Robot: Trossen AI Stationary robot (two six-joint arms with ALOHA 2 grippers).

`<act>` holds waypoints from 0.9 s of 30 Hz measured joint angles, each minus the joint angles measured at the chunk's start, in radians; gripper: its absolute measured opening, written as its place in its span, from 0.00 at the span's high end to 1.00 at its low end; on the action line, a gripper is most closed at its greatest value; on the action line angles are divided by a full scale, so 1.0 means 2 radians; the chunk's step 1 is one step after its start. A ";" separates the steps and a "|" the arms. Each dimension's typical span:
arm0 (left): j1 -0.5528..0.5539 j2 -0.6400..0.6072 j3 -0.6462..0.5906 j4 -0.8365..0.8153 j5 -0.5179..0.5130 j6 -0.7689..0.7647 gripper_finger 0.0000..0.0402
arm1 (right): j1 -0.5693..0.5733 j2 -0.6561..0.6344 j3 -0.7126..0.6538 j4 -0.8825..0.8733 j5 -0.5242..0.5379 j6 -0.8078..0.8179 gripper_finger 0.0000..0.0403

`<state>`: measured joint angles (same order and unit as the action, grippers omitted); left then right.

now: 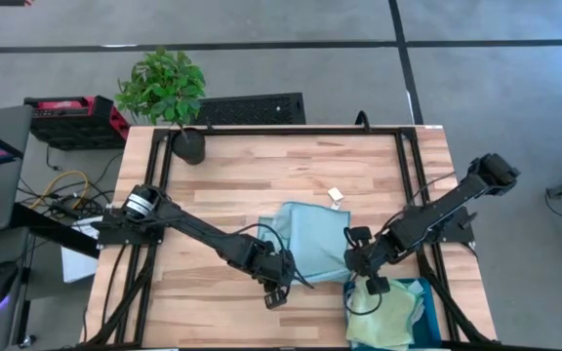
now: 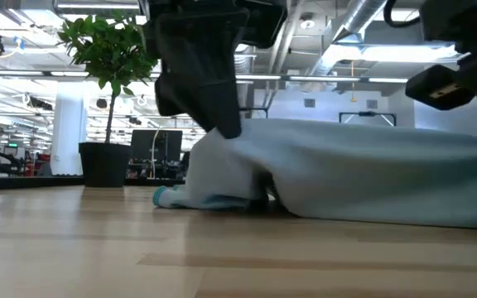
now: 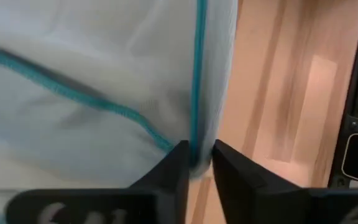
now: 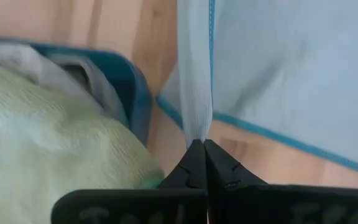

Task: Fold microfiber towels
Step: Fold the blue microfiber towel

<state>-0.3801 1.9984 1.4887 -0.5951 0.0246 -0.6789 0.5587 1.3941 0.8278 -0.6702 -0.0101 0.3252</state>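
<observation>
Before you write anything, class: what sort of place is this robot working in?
Probably a lab or workshop: exposed ceiling ducts, a monitor behind the wooden table, and loose cables.

R pincer [image 4: 199, 144] clamped on edge of lt blue towel [image 4: 291, 68], teal-stitched, over wood worktop [image 4: 123, 37]. Beside it: teal bin [image 4: 132, 87] w/ pale green towel [image 4: 48, 149], grey one [image 4: 79, 78].
</observation>
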 joint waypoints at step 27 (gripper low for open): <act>0.163 -0.051 -0.002 -0.093 0.085 0.231 0.67 | 0.000 -0.017 0.000 -0.001 0.004 0.021 0.99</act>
<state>-0.0540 1.8969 1.4847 -0.7815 0.1939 -0.2163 0.5579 1.3594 0.8276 -0.6727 -0.0021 0.3674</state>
